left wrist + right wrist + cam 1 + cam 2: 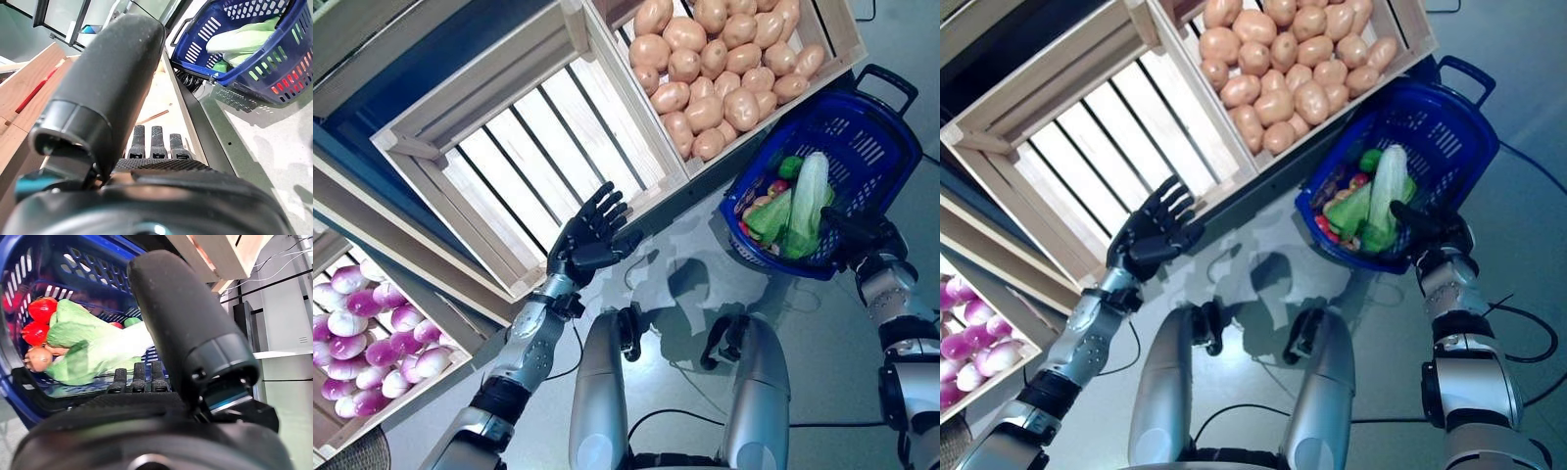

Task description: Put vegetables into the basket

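The blue plastic basket (876,137) stands on the floor at the right, below the potato crate. In it lie a long pale green cabbage (808,201), a leafy green vegetable (78,328), a small green one (790,165), red ones (41,308) and an onion (38,358). My right hand (862,232) is at the basket's near rim, fingers straight over the rim, holding nothing. My left hand (590,238) is open and empty, fingers spread, at the front edge of the empty wooden crate (524,157).
The wooden stand fills the far side. A crate of potatoes (720,64) sits right above the basket. A lower crate of purple and white vegetables (367,333) is at the left. Grey floor (705,245) lies between the stand and me.
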